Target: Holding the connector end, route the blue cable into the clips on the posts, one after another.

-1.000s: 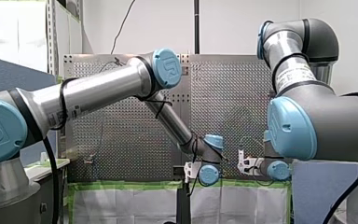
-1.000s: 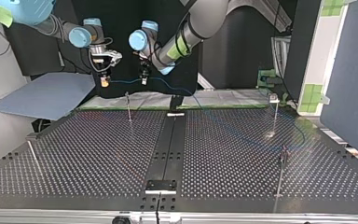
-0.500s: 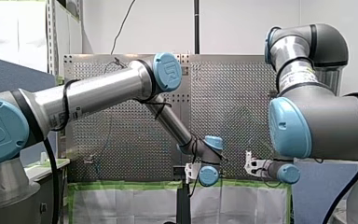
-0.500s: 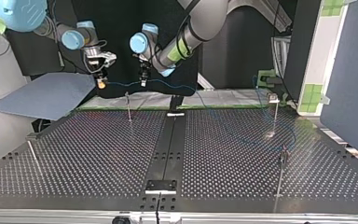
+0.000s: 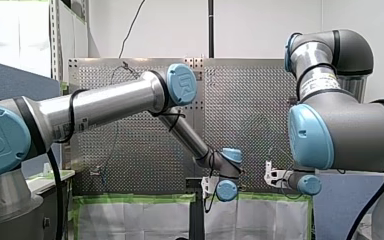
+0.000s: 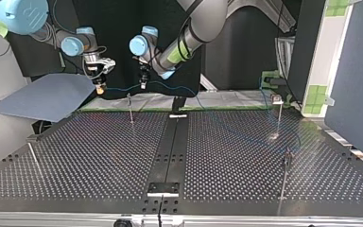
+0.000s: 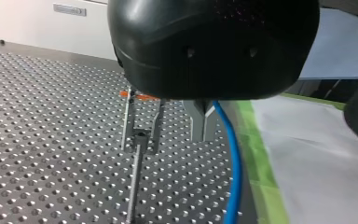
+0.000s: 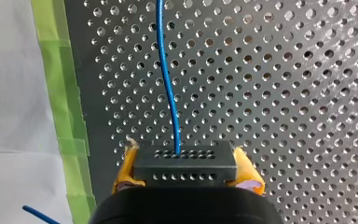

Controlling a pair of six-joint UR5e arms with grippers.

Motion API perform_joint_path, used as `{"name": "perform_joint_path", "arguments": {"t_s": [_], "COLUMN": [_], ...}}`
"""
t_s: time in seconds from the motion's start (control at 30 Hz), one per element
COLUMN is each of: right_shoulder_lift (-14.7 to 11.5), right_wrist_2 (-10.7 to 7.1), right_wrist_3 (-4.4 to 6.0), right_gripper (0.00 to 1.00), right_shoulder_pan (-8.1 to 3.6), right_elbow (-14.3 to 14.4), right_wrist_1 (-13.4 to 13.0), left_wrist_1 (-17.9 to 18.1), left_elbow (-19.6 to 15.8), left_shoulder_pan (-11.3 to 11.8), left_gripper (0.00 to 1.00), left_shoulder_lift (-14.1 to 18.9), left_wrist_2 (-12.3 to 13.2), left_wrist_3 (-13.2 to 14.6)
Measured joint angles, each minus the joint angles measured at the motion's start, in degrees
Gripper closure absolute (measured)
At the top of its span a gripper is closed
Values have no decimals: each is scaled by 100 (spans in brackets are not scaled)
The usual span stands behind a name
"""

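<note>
The blue cable [image 6: 123, 88] hangs in a shallow sag between my two grippers above the table's far edge, then trails off [image 6: 246, 130] across the table toward the top view's right. My right gripper [image 6: 100, 88], at that view's left, is shut on the black connector [image 8: 185, 163] with its yellow pads [image 8: 247, 170]; the cable [image 8: 167, 84] leaves the connector's face. My left gripper [image 6: 142, 84] is shut on the cable [image 7: 233, 172] farther along, fingertips together [image 7: 203, 128]. A thin post with a forked clip [image 7: 140, 135] stands just beside and below those fingertips, seen in the top view as the post [image 6: 130, 108].
More clip posts stand on the perforated table: one [image 6: 280, 116] at the top view's far right, one [image 6: 286, 172] at its near right, one [image 6: 33, 156] leaning at its near left. Green tape [image 7: 256, 158] and white sheeting edge the table. A blue-grey panel [image 6: 47, 97] lies beyond the left corner.
My right gripper has carried the connector toward the top view's left, away from my left gripper. My left gripper has shifted slightly the same way. The cable span between them has lengthened.
</note>
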Motion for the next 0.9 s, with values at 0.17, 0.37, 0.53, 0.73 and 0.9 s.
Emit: {"name": "perform_joint_path", "arguments": {"t_s": [0.17, 0.37, 0.53, 0.73, 0.9], "right_shoulder_lift": [8, 27, 213, 364, 376], "right_wrist_2": [-70, -78, -82, -88, -89], "right_wrist_3": [-63, -92, -60, -75, -88], "right_gripper": [100, 100, 100, 100, 100], "right_shoulder_pan": [-8, -34, -87, -130, -139], "right_elbow": [-77, -100, -144, -270, -378], "right_wrist_1": [91, 92, 7, 15, 146], "left_wrist_1": [45, 51, 56, 59, 59], "left_elbow": [189, 302, 314, 333, 398], "left_shoulder_pan": [-26, -22, -22, 3, 20], "left_gripper": [100, 100, 100, 100, 100], "left_shoulder_lift": [-22, -29, -27, -29, -33], "left_wrist_2": [-23, -32, -6, 99, 190], "left_wrist_3": [-66, -182, -218, -224, -230]}}
